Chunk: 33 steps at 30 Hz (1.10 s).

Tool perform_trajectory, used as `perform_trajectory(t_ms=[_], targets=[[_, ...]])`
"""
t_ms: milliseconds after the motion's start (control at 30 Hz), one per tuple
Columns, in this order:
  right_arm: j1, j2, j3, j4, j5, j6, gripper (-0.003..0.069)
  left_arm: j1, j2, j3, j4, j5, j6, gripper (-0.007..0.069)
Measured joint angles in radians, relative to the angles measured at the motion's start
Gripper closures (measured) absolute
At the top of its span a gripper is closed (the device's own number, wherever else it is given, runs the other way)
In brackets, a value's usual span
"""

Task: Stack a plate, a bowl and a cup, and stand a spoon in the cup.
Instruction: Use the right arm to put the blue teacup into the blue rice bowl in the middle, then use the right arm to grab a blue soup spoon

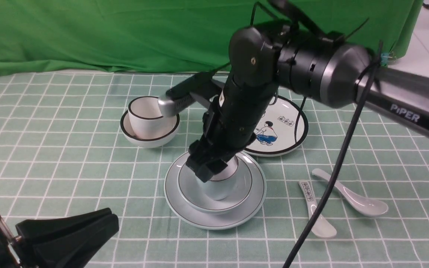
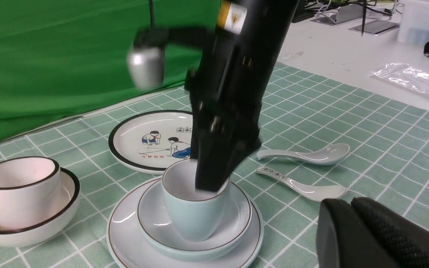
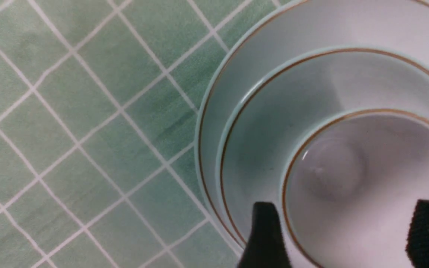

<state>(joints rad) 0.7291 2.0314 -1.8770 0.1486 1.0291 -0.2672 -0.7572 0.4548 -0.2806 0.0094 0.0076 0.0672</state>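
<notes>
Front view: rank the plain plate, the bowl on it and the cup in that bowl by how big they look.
1. plate, largest
2. bowl
3. cup, smallest, though its top is partly hidden

The right arm (image 1: 326, 74) is matte black with rounded joint caps, one bearing a small brass screw (image 1: 253, 60), a grey collar (image 1: 343, 74) and white "PiPER" lettering (image 1: 405, 112). A black cable (image 1: 335, 171) trails from it. The left gripper (image 1: 108, 223) is plain black and wedge-shaped.

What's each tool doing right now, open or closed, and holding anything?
Left tool: closed, holding nothing.
Right tool: open, straddling the rim of the cup.
</notes>
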Motion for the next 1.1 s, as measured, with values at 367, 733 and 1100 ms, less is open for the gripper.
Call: perform_trajectory(t_ms=[367, 733, 1100], targets=[[-0.092, -0.305, 0.074, -0.351, 0.101, 0.112, 0.0351, 0.0, 0.0, 0.0, 0.004, 0.0, -0.001, 0.0612], [-0.471, -0.226, 0.413, -0.066, 0.028, -0.168, 0.0263, 0.0, 0.0, 0.0, 0.008, 0.0, -0.001, 0.0612], [-0.489, -0.049, 0.416, 0.002, -0.158, -0.317, 0.0176, 0.0, 0.0, 0.0, 0.008, 0.001, -0.001, 0.0612]])
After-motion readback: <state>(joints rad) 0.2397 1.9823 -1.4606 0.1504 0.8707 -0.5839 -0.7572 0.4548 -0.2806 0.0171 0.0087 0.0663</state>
